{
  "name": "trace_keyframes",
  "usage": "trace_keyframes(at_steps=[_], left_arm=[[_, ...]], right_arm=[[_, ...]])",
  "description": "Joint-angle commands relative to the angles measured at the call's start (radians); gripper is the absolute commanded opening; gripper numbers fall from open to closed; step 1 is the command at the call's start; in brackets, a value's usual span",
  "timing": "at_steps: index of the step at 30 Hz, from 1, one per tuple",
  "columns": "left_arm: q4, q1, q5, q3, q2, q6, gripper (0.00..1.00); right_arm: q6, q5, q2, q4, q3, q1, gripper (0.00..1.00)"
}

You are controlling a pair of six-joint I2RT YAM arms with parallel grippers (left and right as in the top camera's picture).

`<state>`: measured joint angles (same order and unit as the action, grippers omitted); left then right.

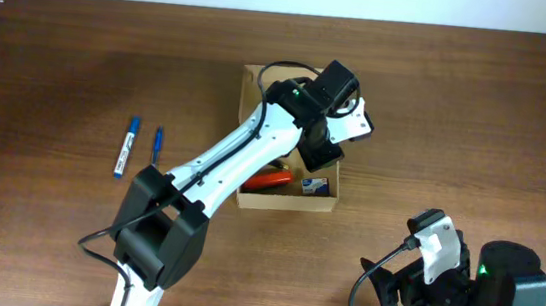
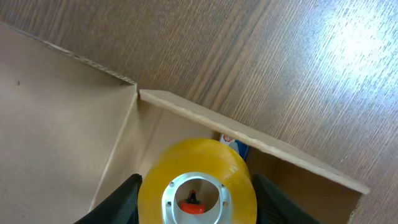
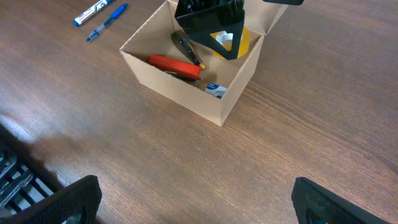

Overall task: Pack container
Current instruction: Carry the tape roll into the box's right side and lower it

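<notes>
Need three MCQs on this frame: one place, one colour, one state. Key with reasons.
1. Where do the two pens lie relative to the container?
A) inside it
B) on the table beside it
C) between the right jaws

2. What colour is the tape roll?
A) yellow
B) green
C) white

3. How do the right jaws stand?
A) shut on a pen
B) shut on the tape roll
C) open, empty

B: both lie on bare wood, outside the walls.
A: the roll in the left jaws is yellow.
C: wide apart, nothing between them.
</notes>
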<state>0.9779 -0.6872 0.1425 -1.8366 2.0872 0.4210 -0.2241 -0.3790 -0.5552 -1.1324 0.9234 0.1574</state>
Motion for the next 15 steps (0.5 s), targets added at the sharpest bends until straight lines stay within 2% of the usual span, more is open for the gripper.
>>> trace_keyframes(at_steps=[1, 15], left_arm=[[-0.006, 0.005, 0.010, 0.005, 0.030, -0.016, 0.27], [-0.058, 0.006, -0.040, 0.005, 0.043, -0.016, 0.28]], right_arm=[[0.000, 0.010, 0.005, 0.003, -0.003, -0.007, 0.99], [0.000, 0.010, 0.005, 0.003, -0.003, -0.007, 0.99]])
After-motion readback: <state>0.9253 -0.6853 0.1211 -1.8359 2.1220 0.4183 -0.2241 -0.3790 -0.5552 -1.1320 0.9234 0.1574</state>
